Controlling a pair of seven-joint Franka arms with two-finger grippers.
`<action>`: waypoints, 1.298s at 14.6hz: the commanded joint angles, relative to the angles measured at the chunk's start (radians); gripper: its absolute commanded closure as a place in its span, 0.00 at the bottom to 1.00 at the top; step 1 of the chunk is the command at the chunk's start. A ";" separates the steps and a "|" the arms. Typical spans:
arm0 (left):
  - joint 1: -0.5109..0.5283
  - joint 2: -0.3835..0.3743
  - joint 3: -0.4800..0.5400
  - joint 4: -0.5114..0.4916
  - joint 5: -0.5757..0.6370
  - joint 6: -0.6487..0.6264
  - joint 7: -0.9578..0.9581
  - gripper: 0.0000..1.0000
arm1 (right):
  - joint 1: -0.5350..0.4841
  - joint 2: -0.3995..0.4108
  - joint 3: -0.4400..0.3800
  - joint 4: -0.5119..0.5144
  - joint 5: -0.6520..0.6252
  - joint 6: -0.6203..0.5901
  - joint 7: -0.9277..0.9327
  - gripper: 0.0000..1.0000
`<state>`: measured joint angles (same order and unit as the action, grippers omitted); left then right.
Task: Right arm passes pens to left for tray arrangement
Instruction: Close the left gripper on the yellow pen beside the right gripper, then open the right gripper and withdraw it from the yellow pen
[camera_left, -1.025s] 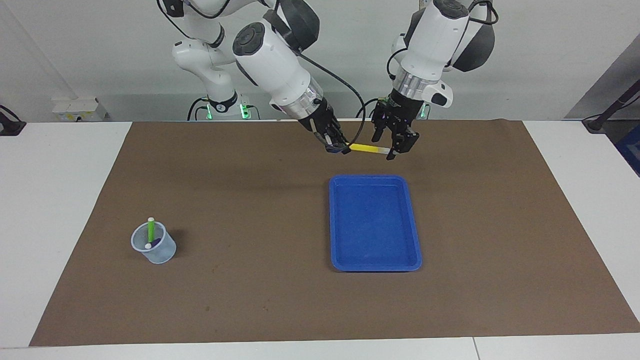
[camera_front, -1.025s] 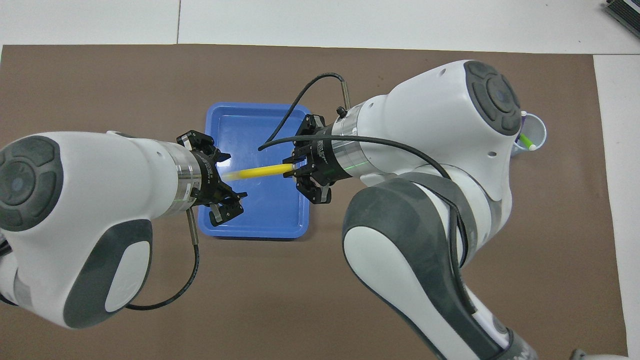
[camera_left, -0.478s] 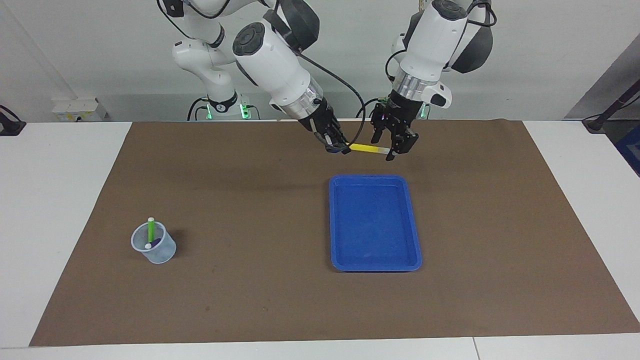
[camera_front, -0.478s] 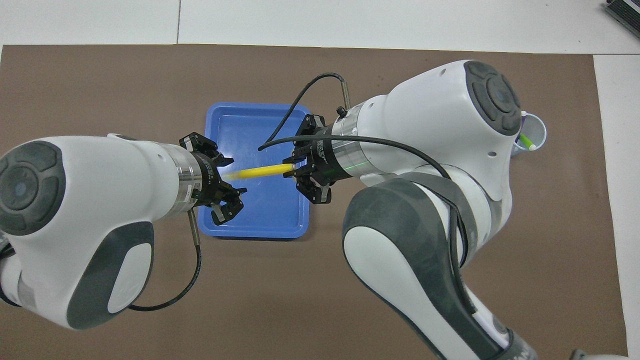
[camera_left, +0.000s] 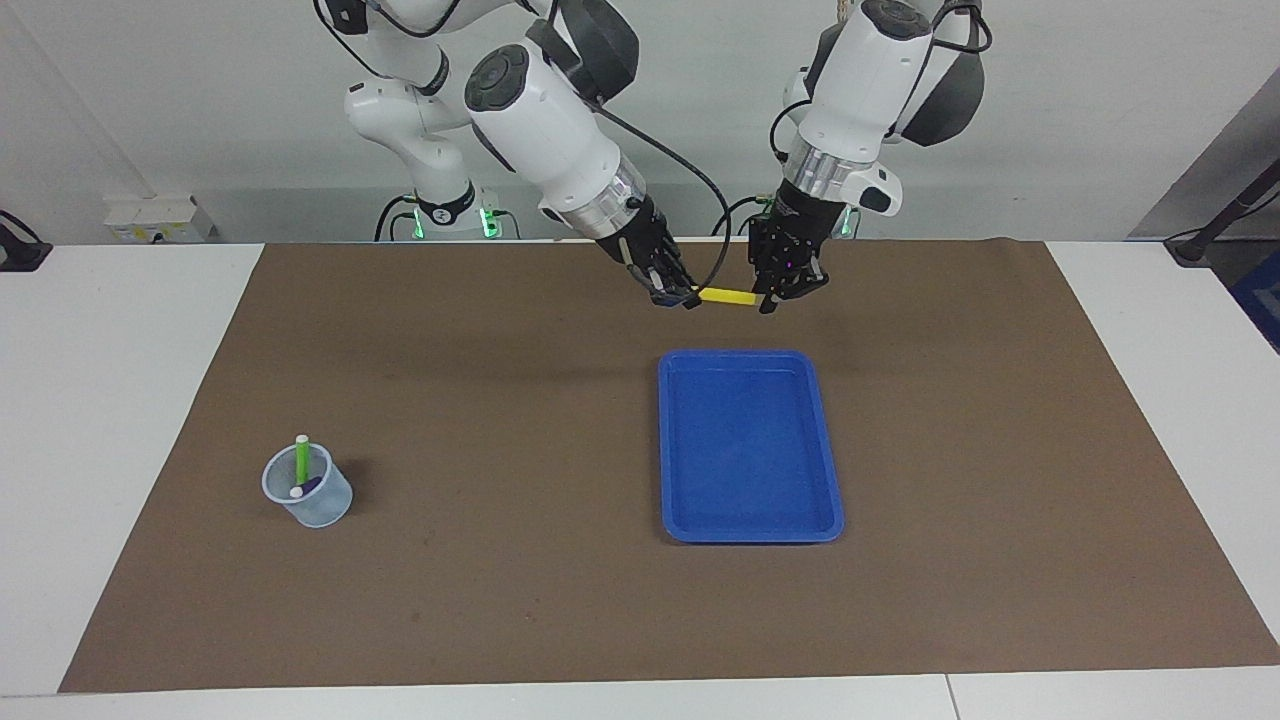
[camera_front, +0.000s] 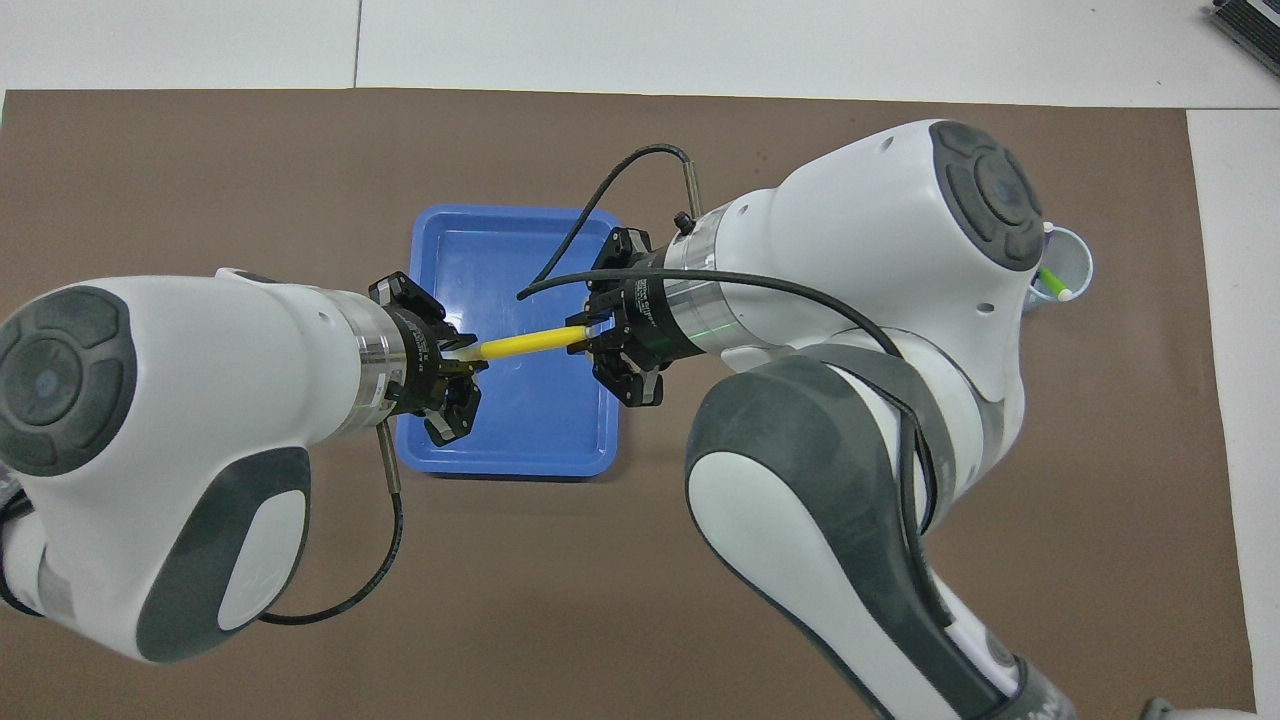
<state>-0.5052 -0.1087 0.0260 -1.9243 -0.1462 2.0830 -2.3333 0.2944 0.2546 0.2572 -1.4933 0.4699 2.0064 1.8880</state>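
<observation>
Yellow pen (camera_left: 726, 296) — slim, cylindrical — pinched between both end effectors.

brown mat (camera_left: 500, 420), tray (camera_left: 675, 450), seemingly cup (camera_left: 325, 510)

Both arms have glossy white shells with dark grey joint caps and bands. The right arm (camera_left: 545, 120) carries a silver wrist ring, a thin black cable looped from the wrist, and a black linkage gripper. The left arm (camera_left: 860, 85) has a matching silver ring and black gripper. Green indicator lights glow at the bases.
</observation>
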 joint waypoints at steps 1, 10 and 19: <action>-0.012 -0.034 0.008 -0.035 0.011 0.014 -0.026 1.00 | -0.006 -0.012 0.005 -0.012 0.015 0.008 0.010 1.00; -0.007 -0.034 0.009 -0.032 0.011 0.008 -0.011 1.00 | -0.008 -0.012 0.005 -0.010 0.009 0.009 0.006 0.00; 0.013 -0.069 0.012 -0.094 0.011 -0.012 0.132 1.00 | -0.018 -0.023 -0.001 -0.030 -0.022 0.003 -0.131 0.00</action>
<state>-0.5018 -0.1200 0.0372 -1.9466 -0.1448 2.0759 -2.2447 0.2909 0.2548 0.2519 -1.4947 0.4662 2.0150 1.8198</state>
